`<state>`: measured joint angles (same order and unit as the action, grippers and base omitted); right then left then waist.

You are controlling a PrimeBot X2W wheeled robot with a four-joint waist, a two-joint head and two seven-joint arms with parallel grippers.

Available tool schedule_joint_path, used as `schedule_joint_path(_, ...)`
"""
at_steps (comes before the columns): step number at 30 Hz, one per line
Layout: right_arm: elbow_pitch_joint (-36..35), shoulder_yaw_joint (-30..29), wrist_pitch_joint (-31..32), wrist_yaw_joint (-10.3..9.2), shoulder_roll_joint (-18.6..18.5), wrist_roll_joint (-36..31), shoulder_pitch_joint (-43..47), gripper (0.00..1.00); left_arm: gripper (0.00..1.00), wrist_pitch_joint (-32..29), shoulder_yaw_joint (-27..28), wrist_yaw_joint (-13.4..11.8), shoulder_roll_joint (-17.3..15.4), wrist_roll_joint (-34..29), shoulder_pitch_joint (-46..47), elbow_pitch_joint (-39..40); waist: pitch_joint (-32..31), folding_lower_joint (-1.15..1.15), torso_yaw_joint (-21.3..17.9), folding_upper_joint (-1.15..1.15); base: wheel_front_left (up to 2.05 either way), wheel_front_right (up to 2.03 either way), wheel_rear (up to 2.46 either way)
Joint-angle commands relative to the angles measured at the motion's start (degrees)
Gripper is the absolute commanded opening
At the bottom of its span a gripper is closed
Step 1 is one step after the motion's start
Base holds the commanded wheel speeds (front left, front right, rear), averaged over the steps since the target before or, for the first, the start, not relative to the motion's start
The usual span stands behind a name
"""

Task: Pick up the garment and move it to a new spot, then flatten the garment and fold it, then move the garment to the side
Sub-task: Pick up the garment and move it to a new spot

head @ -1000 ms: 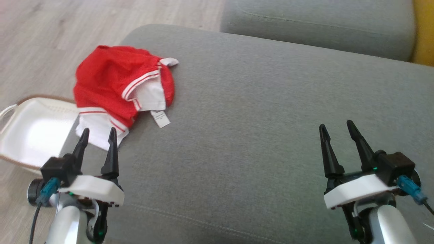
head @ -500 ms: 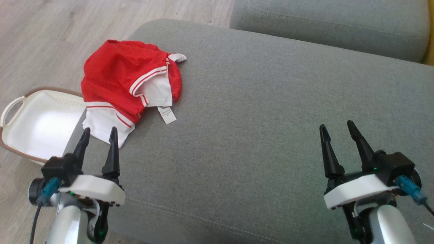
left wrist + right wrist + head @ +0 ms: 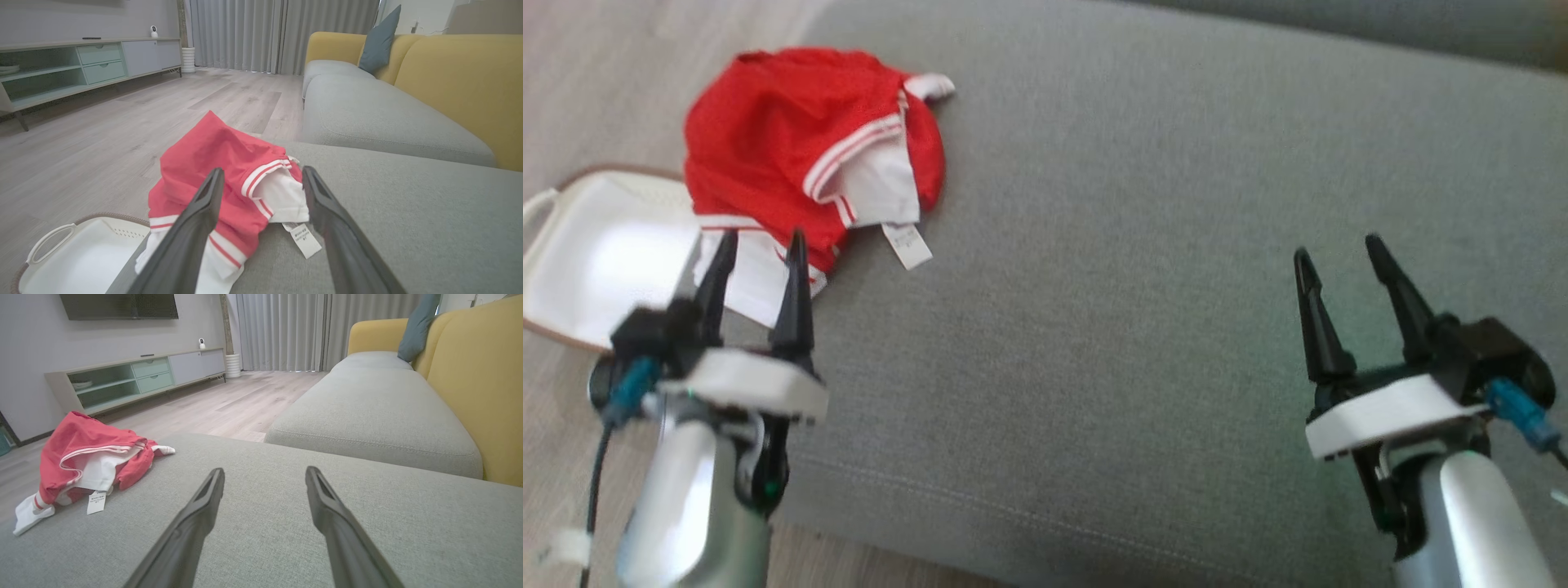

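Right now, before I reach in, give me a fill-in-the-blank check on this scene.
1. The left claw and right claw both stand ____.
2. The garment is white and ____.
3. It lies nearer the ____ claw.
4. The white basket sits on the ____.
Missing: open; red; left; floor.

The garment's point(image 3: 800, 155) white label point(image 3: 907, 245) carries print too small to read

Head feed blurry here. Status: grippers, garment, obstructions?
Left gripper open, at garment's near hem. Right gripper open, empty, apart. Garment crumpled on cushion corner, hem overhanging beside white basket. Nothing blocking.
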<state>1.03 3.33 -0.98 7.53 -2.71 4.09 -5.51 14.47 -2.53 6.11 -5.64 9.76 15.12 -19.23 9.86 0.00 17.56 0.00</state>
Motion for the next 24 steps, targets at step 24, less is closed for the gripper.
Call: schedule_joint_path(24, -7.9, 1.4, 4.5, -0.04, -0.2, -2.7, -7.1, 1.00, 1.00, -2.4, -0.5, 1.4, -5.8, 8.2, 32.5, -38.4, 17.8, 0.00, -1.6, 0.00, 0.00, 0.00, 0.00)
